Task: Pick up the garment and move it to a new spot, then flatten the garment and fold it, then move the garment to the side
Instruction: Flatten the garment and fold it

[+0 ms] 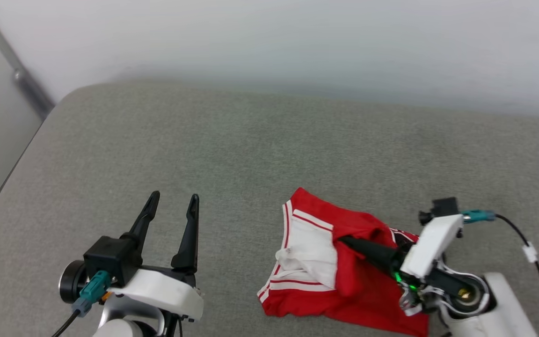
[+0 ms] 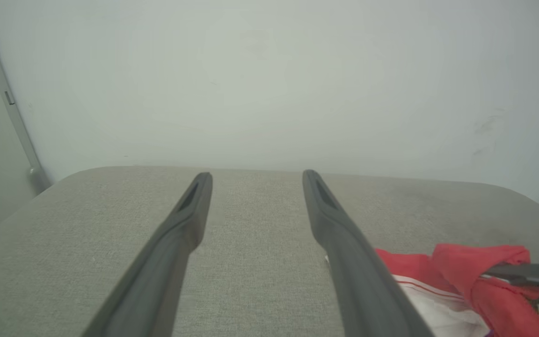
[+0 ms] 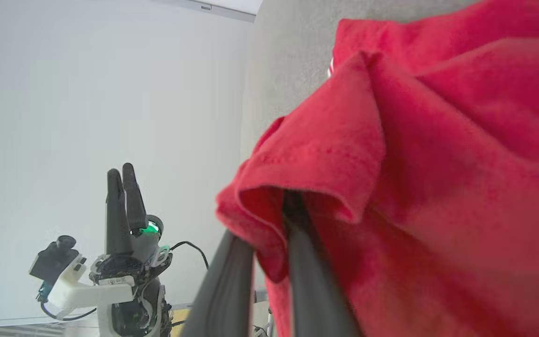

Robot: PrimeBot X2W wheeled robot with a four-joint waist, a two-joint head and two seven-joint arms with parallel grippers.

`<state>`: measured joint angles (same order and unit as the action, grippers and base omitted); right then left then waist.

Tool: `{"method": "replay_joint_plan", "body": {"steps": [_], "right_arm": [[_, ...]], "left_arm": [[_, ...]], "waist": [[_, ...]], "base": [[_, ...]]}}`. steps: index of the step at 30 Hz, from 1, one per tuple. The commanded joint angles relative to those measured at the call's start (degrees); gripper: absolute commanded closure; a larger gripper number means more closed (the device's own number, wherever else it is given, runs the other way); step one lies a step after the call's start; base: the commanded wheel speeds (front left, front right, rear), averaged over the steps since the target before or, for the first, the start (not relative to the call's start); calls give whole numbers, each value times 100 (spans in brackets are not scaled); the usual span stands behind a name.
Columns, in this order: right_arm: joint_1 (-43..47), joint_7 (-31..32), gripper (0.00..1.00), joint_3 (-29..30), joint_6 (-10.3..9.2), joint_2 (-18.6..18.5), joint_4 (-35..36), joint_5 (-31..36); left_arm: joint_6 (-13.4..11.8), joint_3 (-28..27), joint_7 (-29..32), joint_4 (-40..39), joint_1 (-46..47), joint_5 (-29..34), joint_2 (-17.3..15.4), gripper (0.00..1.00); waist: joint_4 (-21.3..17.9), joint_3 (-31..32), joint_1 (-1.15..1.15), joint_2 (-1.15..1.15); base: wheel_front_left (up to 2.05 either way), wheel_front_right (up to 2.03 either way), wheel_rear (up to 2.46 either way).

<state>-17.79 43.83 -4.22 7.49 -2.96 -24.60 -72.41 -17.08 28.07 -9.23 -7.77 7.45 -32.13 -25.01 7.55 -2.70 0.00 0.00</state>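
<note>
Clamped with the right gripper (image 1: 343, 240) on a raised red fold of the garment (image 1: 358, 290), fingers nearly together. Reaching in low from the right and angled toward the left (tips buried inside the fold in the right wrist view). Holding the left gripper (image 1: 174, 196) spread wide, gripping nothing, pointed straight ahead over bare grey cushion (image 1: 251, 140), well apart from the cloth. As for the garment: crumpled on the cushion's near right part, with its white sleeve (image 1: 314, 243) and striped trim facing up on the left side. Beyond that, plain pale wall (image 1: 297, 37).
</note>
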Motion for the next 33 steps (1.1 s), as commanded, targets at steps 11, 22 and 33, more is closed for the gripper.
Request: {"method": "replay_joint_plan", "body": {"steps": [11, 22, 33], "right_arm": [[-643, -1136, 0, -1388, 0, 11, -699, 105], [-989, -1625, 0, -2795, 0, -719, -73, 1268], [-588, -3263, 0, -2378, -1, -1683, 28, 3581]], "left_arm": [[86, 26, -118, 183, 225, -24, 124, 0], [36, -5, -190, 343, 147, -77, 112, 0], [-127, -186, -272, 449, -194, -192, 13, 0]], "waist": [[378, -353, 0, 0], [113, -221, 0, 0], [-321, 135, 0, 0]], "base": [[0, 0, 0], [0, 0, 0], [0, 0, 0]]}}
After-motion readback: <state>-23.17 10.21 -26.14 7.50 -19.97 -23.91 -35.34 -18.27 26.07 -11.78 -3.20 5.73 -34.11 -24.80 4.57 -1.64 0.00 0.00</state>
